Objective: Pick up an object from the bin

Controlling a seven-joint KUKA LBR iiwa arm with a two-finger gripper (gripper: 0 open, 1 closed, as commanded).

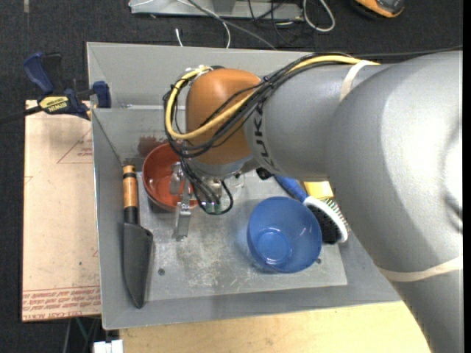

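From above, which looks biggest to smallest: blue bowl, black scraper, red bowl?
1. Blue bowl.
2. Black scraper, long but narrow.
3. Red bowl, though the gripper covers part, so its place is unsure.

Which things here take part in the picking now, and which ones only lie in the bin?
In the job:
gripper, over the left part of the grey bin
red bowl, right beside the gripper

Lying about:
blue bowl
black spatula, along the left wall
blue-handled brush

Even overhead light, fairly bright. Soft shadow beneath arm on bin, centre. Mild sheen on bowl, 5 o'clock. Floor dark, 12 o'clock.
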